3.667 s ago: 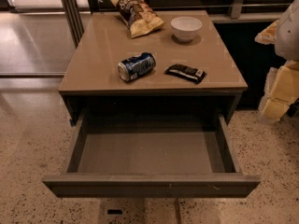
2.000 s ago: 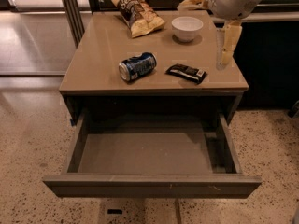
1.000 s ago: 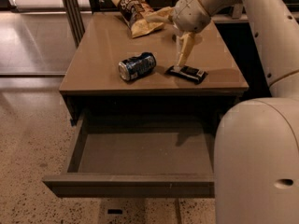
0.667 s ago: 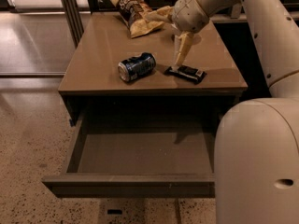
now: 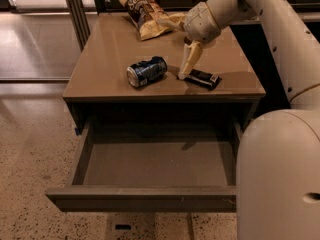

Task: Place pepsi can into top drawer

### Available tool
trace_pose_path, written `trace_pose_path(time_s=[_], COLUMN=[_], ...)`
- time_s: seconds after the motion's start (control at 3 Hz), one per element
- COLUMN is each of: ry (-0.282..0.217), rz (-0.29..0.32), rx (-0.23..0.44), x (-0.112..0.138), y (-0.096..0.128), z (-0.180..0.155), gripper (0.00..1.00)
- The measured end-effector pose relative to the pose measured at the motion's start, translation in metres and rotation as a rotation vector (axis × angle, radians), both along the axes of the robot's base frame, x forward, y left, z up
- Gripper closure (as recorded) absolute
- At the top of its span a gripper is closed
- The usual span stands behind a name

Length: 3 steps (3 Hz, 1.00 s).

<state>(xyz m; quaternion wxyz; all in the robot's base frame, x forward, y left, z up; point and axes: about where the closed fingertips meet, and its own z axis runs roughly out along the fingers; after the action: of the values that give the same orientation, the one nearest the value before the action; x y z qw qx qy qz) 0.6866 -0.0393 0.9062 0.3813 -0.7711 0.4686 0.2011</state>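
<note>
The pepsi can [image 5: 146, 71], blue with silver ends, lies on its side on the brown table top [image 5: 105, 54], near the front edge. My gripper [image 5: 185, 73] points slantwise to the left over the table, with one finger just right of the can, between it and the black snack bar wrapper [image 5: 202, 78]. It holds nothing that I can see. The top drawer [image 5: 142, 199] is pulled wide open below the table, and its grey inside [image 5: 155, 159] is bare.
A bag of chips [image 5: 147, 15] lies at the back of the table. My arm [image 5: 272, 29] reaches in from the right over the table's back right corner, and my pale body [image 5: 280, 179] fills the lower right beside the drawer. A metal post [image 5: 75, 6] stands at the back left.
My arm has swung in from the right over the table. The gripper has moved left and down, close to the can. The white bowl at the back is now hidden behind my arm.
</note>
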Motion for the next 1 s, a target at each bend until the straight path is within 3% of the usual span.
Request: trace_pose_path(time_s=[0.33, 1.0], ry=[0.068, 0.158], rz=[0.020, 0.041], rx=[0.058, 0.111], x=[0.016, 0.035], y=[0.018, 0.044], z=[-0.039, -0.081], gripper=[0.00, 0.00])
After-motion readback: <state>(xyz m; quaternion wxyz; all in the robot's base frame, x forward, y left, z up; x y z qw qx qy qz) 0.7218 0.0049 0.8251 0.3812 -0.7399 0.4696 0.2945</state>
